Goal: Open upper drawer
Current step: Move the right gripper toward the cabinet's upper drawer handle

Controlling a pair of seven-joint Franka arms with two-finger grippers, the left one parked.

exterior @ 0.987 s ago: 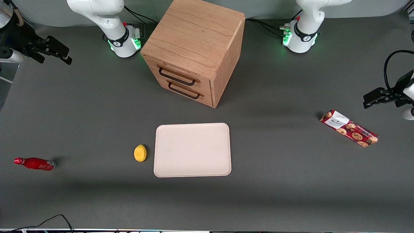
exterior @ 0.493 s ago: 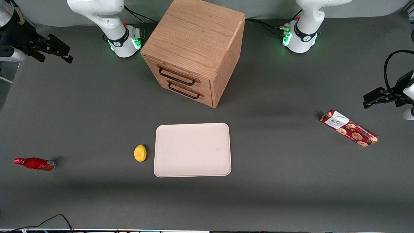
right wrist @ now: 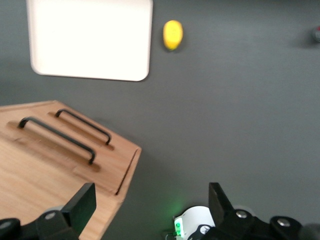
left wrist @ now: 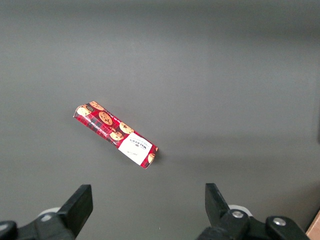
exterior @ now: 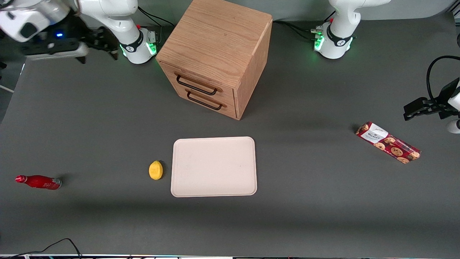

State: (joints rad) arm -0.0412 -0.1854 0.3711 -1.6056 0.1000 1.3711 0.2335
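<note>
Since the earlier frames, we note that the right arm's gripper [exterior: 96, 45] has swung from the working arm's edge of the surface [exterior: 323, 201] inward, and it now hangs above the surface just beside the right arm's base [exterior: 138, 46], close to the cabinet [exterior: 215, 54]. Nothing else on the surface has shifted.

We find the fingers [right wrist: 82, 205] released: the wrist view shows them spread wide apart with nothing between them, looking down past the cabinet's top edge.

We record the upper drawer [exterior: 199, 83] as fully shut, its front flush with the cabinet face and its thin black bar handle [exterior: 196, 86] untouched. The lower drawer [exterior: 208, 100] sits directly beneath it, also shut. The gripper is apart from both handles, farther from the front camera than the drawer fronts and toward the working arm's end.

We observe a pale tray [exterior: 214, 166] lying flat in front of the cabinet, nearer the front camera. A lemon [exterior: 155, 169] lies just beside the tray, on the side toward the working arm. A red bottle [exterior: 38, 182] lies on its side well toward the working arm's end. A cookie packet [exterior: 387, 142] lies toward the parked arm's end.
</note>
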